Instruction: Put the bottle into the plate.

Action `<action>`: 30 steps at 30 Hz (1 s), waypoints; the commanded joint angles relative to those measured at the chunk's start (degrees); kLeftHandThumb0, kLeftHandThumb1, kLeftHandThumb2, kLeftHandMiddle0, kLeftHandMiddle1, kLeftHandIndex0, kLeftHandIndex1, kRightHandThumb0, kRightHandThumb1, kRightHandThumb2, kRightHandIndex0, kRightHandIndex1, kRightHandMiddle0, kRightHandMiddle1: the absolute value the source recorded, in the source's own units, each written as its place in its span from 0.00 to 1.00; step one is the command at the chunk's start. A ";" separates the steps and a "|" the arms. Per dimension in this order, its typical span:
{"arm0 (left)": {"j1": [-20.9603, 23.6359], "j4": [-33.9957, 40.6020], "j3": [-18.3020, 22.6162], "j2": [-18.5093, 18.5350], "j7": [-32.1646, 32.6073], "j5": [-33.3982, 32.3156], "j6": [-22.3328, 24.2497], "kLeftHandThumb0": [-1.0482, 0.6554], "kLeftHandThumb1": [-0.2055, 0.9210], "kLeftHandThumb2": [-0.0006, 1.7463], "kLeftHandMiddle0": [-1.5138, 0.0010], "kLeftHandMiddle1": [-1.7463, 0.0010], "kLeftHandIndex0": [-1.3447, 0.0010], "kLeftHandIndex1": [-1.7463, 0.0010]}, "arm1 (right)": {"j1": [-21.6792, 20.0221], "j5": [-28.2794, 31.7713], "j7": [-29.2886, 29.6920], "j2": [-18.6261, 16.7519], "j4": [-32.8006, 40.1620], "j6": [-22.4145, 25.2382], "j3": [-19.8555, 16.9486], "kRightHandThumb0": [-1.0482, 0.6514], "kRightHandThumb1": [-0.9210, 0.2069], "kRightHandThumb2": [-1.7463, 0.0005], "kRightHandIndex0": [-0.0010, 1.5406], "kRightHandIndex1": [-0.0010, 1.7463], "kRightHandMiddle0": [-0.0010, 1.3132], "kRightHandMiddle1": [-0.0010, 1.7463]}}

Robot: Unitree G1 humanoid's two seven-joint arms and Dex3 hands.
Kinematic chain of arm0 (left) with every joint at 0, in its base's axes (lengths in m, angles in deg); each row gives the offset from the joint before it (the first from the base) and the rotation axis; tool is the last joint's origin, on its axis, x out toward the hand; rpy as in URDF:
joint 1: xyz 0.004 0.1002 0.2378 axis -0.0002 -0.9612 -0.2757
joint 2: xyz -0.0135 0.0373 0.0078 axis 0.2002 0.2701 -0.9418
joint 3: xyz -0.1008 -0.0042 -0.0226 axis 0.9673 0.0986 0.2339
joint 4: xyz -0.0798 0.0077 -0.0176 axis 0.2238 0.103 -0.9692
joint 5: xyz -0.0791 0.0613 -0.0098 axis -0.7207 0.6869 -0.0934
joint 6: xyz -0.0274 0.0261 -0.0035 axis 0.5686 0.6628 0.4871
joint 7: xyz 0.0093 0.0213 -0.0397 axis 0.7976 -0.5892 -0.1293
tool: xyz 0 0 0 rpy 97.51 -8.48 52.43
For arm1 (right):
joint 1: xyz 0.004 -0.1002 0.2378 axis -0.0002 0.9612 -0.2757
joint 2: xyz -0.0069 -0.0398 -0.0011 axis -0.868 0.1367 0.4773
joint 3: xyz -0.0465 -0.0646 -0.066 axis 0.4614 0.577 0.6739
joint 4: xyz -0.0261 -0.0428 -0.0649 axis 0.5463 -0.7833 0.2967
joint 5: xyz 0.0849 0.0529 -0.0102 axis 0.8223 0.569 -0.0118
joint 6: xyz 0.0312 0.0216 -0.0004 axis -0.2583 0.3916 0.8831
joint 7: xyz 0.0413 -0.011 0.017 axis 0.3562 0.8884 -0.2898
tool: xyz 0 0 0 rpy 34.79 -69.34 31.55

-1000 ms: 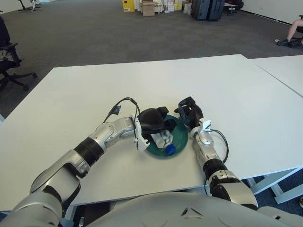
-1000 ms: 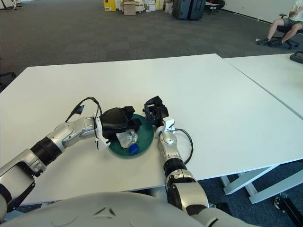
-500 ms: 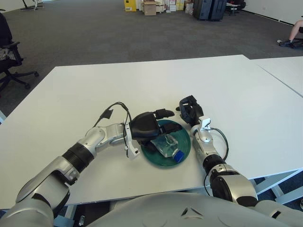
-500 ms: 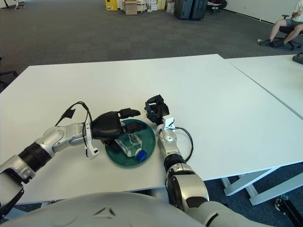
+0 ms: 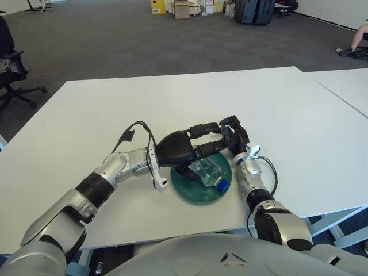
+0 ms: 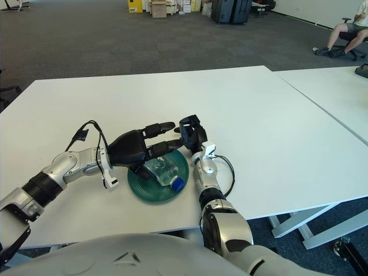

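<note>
A clear plastic bottle [image 5: 208, 173] with a blue cap lies on its side in the green plate [image 5: 192, 190] near the table's front edge. My left hand [image 5: 192, 148] hovers over the plate's far left part, fingers spread straight out above the bottle and holding nothing. My right hand [image 5: 233, 134] shows just beyond the plate's right rim, its fingers curled with nothing in them. In the right eye view the bottle [image 6: 164, 172] lies with its cap toward me.
The white table [image 5: 190, 103] stretches wide beyond the plate. A second white table [image 5: 345, 86] stands to the right. Office chairs [image 5: 11, 75] and boxes stand on the dark carpet behind.
My left hand has let go of the bottle, lifted slightly and spread its fingers. The bottle now lies loose in the plate. The right hand stayed put.
</note>
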 commanded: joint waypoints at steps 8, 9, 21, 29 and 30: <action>5.22 -3.36 5.70 -0.38 -10.37 -13.40 0.62 0.00 1.00 0.53 1.00 1.00 1.00 1.00 | 7.14 10.42 -15.21 -3.15 1.71 1.07 -4.52 0.23 0.00 0.66 0.13 0.22 0.00 0.40; 5.34 -3.35 6.41 -0.57 -11.16 -14.78 0.86 0.00 1.00 0.53 1.00 1.00 1.00 1.00 | 7.12 10.80 -15.83 -3.12 1.96 1.16 -4.75 0.22 0.00 0.66 0.13 0.18 0.00 0.37; 4.88 -10.07 14.53 -5.20 -12.94 -33.58 -4.58 0.00 1.00 0.48 1.00 1.00 1.00 1.00 | 5.56 3.20 -1.31 -1.16 1.28 4.75 -2.70 0.39 0.01 0.74 0.25 0.52 0.20 0.89; 3.43 -15.00 18.65 -9.80 -18.65 -49.99 -7.13 0.01 1.00 0.45 1.00 1.00 1.00 1.00 | 4.89 -1.09 4.77 -0.19 2.17 8.58 -0.25 0.40 0.15 0.60 0.26 0.66 0.26 0.96; 3.39 -15.28 18.90 -10.12 -19.62 -51.14 -7.25 0.01 1.00 0.45 1.00 1.00 1.00 1.00 | 4.92 -1.20 4.98 -0.15 2.44 8.91 -0.10 0.40 0.15 0.60 0.26 0.67 0.26 0.96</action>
